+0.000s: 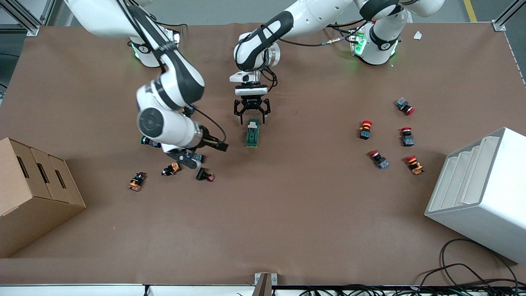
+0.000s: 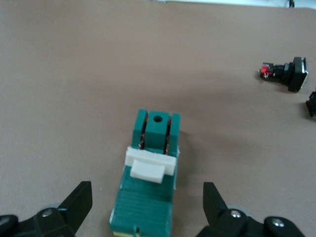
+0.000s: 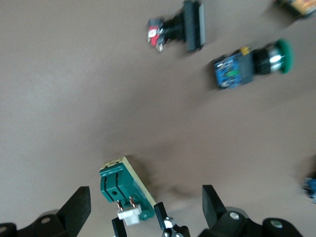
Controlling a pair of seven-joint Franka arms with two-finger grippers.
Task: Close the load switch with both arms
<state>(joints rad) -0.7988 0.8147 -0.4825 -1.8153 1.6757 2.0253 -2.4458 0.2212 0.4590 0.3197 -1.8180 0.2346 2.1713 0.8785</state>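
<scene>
Left gripper (image 1: 251,116): fingers spread wide, hanging low over the switch's end.
Right gripper (image 1: 193,161): fingers apart, above scattered push buttons (image 1: 172,169).
Load switch (image 1: 252,132): dark green block, white lever, flat mid-table.

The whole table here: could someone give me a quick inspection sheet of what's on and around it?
Surface: brown table.
Job's things: green load switch with white lever, lying mid-table.
Clutter: push buttons in two groups.
Grippers: left tool open over the switch's end; right tool open over the buttons at the right arm's end.
Cables: bundle at the table's near edge.
Surroundings: cardboard box, white bin.
</scene>
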